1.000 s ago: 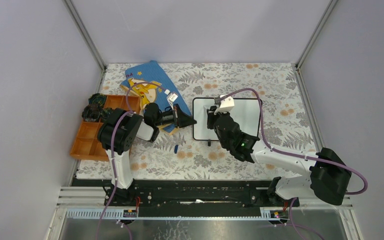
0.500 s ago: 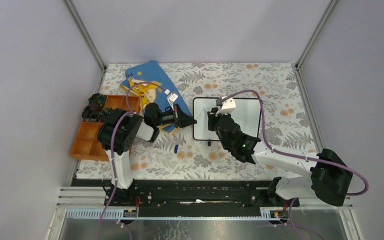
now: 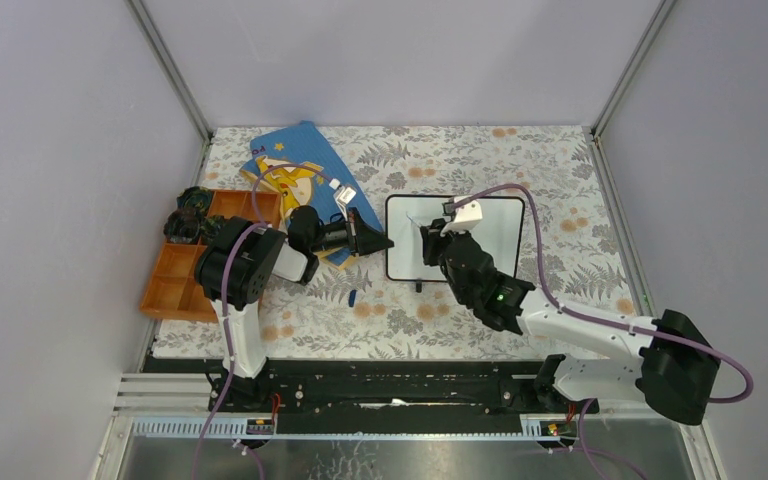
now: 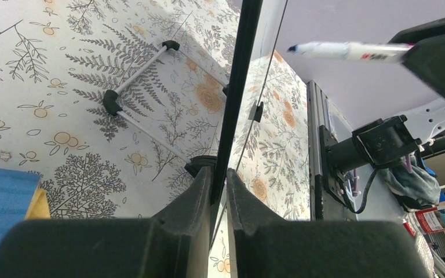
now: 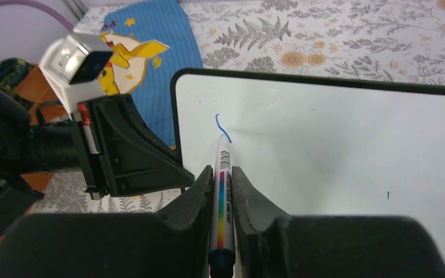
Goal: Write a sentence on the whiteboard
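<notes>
**Top external view.** The whiteboard (image 3: 500, 235) stands upright on the patterned cloth, just right of frame centre. I see the left gripper (image 3: 387, 243) meeting the board's left edge. The right gripper (image 3: 428, 246) sits in front of the board's left part; from here I cannot tell how its jaws stand. A blue picture book (image 3: 295, 160) lies in the upper left, partly under the left arm. An orange tray (image 3: 170, 285) is at the far left. A small blue item (image 3: 353, 297) lies on the cloth below the left gripper; I cannot identify it.

**Left wrist view.** The board is seen edge-on, its black frame (image 4: 239, 87) running up the middle of the frame. The left gripper (image 4: 219, 194) is pinched narrow on that frame at lower centre, both fingers (image 4: 191, 202) pressed against it. In the upper right a marker (image 4: 347, 51) with a blue tip juts leftward from the right gripper's dark body.

**Right wrist view.** The right gripper (image 5: 221, 176) is clamped narrow on the marker (image 5: 221, 202), which runs up between the fingers (image 5: 249, 197). The marker tip is just off the whiteboard (image 5: 336, 150), near the lower end of one short curved blue stroke (image 5: 218, 123), near the board's upper-left corner. The left gripper (image 5: 188, 172) shows at the board's left edge. The picture book (image 5: 150, 35) lies in the upper left.
</notes>
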